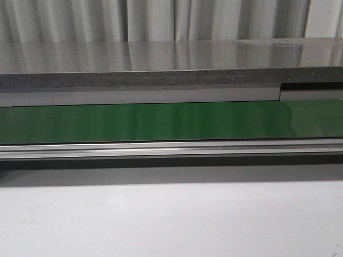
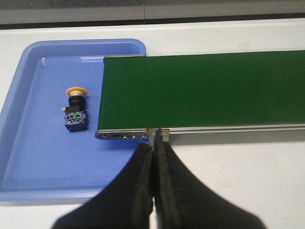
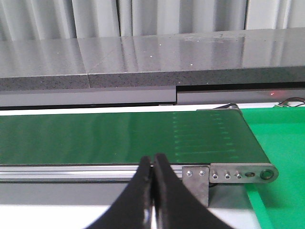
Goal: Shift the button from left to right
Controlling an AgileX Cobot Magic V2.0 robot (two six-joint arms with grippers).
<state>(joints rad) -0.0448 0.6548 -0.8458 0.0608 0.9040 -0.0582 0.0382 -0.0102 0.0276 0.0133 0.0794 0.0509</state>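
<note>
The button (image 2: pixel 75 109) lies on its side in a blue tray (image 2: pixel 33 167), its orange-yellow top pointing away from my fingers and its black base with a green spot nearer them. It sits just beside the left end of the green conveyor belt (image 2: pixel 205 88). My left gripper (image 2: pixel 153 149) is shut and empty, in front of the belt's rail, well apart from the button. My right gripper (image 3: pixel 153 161) is shut and empty, in front of the belt's right end (image 3: pixel 143 138). Neither gripper nor the button shows in the front view.
The belt (image 1: pixel 171 120) runs across the front view with an aluminium rail (image 1: pixel 171 149) along its near side and a grey counter (image 1: pixel 171 64) behind. A green surface (image 3: pixel 281 138) lies beyond the belt's right end. White tabletop (image 1: pixel 171 219) lies in front.
</note>
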